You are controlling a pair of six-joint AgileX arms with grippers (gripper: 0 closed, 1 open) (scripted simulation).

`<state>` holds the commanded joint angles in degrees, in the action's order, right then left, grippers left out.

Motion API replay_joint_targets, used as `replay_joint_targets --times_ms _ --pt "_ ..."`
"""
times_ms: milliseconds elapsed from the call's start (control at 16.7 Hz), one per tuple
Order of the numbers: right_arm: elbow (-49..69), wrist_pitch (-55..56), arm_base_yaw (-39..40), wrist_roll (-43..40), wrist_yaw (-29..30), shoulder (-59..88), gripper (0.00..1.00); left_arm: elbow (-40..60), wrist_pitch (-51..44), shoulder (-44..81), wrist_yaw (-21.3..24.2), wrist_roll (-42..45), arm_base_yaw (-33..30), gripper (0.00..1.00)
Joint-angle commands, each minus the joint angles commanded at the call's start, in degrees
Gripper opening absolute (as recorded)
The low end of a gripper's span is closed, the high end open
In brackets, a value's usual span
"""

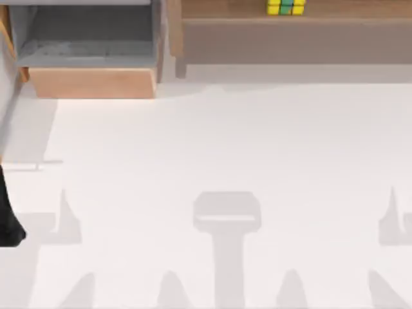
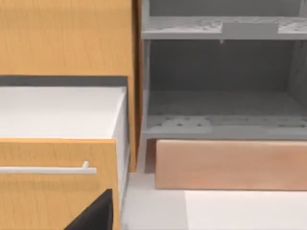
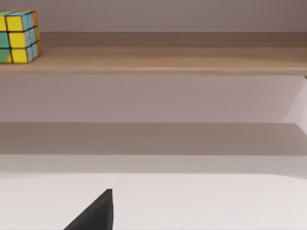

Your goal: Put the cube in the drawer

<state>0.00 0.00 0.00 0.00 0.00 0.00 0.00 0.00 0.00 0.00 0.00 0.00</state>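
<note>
you've got the white table [image 1: 225,148] in front, the long wooden shelf [image 1: 296,29] at its far right, the drawer [image 1: 90,58] pulled open far left, the cube [image 1: 286,7] sitting on that shelf; can't tell either pincer's state

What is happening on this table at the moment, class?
Nothing is being handled yet. The cube sits on the long wooden shelf at the table's far right. The drawer stands open at the far left with nothing visible in it. The left arm waits at the left edge.
</note>
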Motion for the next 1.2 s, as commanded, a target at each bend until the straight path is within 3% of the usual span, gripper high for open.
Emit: replay_joint_targets --times_ms 240,540,1200 --pt "0.00 0.00 0.00 0.00 0.00 0.00 1.00 1.56 0.62 1.72 -0.72 -0.01 -0.74 1.00" --pt "0.00 0.00 0.00 0.00 0.00 0.00 1.00 13.78 5.46 16.51 -6.36 -0.01 -6.73 1.00" --pt "0.00 0.00 0.00 0.00 0.00 0.00 1.00 61.92 24.65 84.64 -28.51 0.22 -31.04 1.00"
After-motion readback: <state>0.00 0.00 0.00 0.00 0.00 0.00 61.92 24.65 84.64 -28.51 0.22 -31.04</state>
